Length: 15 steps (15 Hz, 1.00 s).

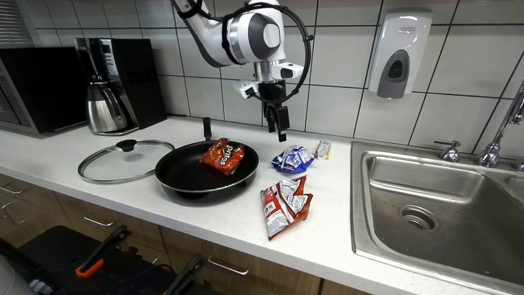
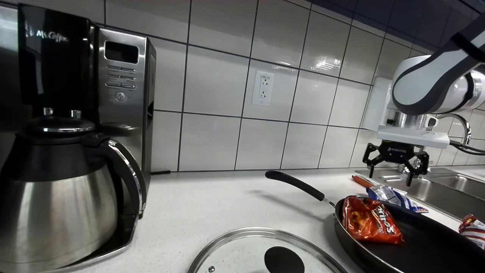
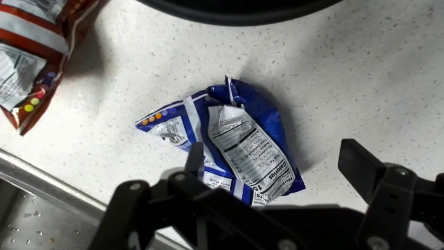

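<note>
Blue chip bag (image 1: 293, 159) sits on the counter (image 1: 327, 196), in an exterior view between the pan (image 1: 183, 170) at left and the sink (image 1: 393, 233) at right. Gripper (image 3: 271, 156) hovers over it — jaws released, spread wide. Red-and-white bag (image 1: 285, 207) nearer on the counter; red bag (image 1: 223, 157) in the pan.

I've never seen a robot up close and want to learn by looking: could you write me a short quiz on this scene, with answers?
1. What lies in the black pan: a) a glass lid, b) a crumpled red bag, c) a coffee carafe?
2. True or false: the gripper stands open, holding nothing.
3. Short answer: which bag is nearest the gripper?

Key: 1. b; 2. true; 3. the blue bag.
</note>
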Available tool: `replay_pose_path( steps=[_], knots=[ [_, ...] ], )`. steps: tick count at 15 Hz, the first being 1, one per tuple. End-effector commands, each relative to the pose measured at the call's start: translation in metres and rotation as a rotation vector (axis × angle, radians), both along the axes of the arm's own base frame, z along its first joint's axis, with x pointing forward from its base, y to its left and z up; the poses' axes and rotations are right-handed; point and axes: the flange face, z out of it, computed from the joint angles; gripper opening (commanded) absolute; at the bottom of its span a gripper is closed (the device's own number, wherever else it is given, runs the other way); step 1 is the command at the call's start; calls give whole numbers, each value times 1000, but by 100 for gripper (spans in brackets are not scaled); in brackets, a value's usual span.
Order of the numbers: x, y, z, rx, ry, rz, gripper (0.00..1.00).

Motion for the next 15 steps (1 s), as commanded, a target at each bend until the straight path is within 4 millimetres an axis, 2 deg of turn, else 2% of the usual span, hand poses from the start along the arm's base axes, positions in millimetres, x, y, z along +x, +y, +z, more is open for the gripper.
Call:
replay_pose_path(
  steps=[1, 8, 15],
  knots=[
    [7, -22, -4, 21, -1, 62, 100],
    [4, -51, -23, 44, -2, 113, 100],
    [4, -60, -39, 74, -19, 132, 100]
  ],
)
